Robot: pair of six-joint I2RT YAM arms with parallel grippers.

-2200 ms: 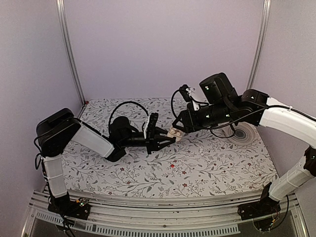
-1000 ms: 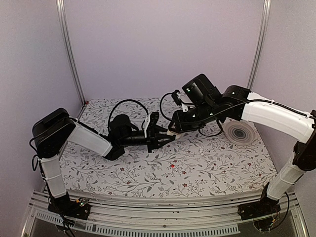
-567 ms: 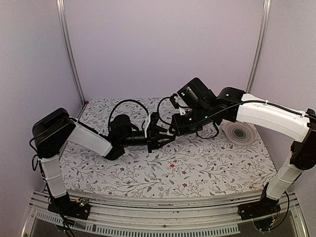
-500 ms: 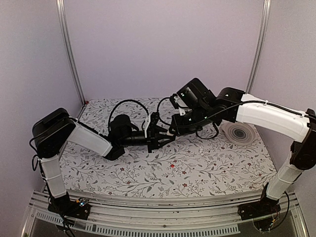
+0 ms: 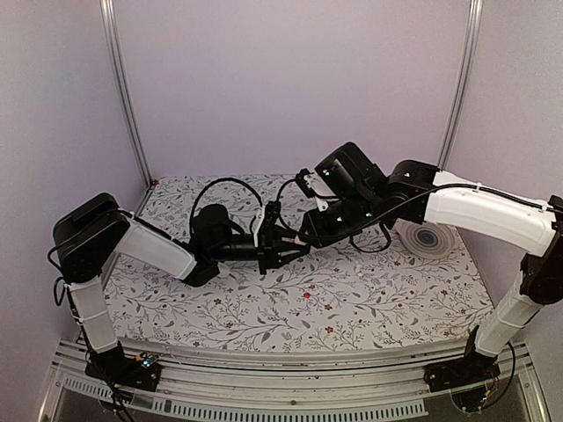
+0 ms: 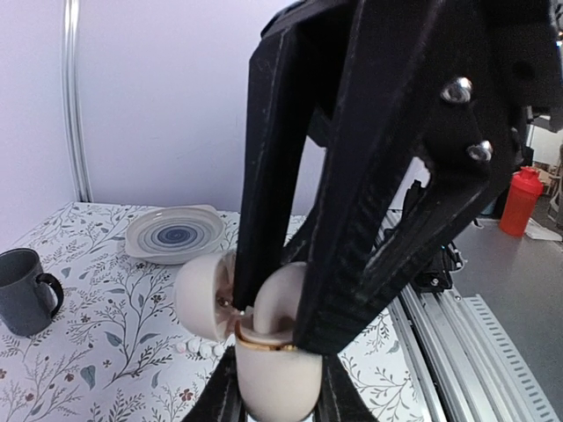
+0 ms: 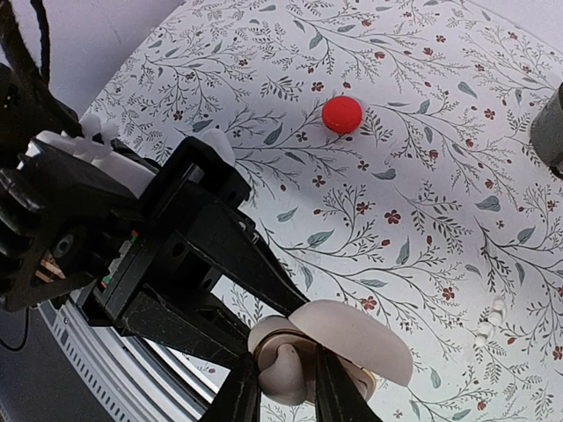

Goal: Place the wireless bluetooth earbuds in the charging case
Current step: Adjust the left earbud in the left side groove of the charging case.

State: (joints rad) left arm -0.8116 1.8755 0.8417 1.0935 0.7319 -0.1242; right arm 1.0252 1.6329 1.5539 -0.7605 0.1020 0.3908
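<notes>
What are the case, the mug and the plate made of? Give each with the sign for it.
The case looks like smooth cream plastic: soft sheen on its rounded shell, with a gold-coloured, perhaps metal, ring at the opening.
The mug is probably glazed ceramic: dark grey, thick wall and handle; could be enamel.
The plate is likely glazed ceramic: glossy pale surface with blue rings.

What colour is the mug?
The mug is dark grey, clearest in the left wrist view.

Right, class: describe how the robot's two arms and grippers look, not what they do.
Both match: black joint housings, white sleeves on the left arm and right arm, looping black cables. The left gripper and right gripper are black, angular, two-fingered.
</notes>
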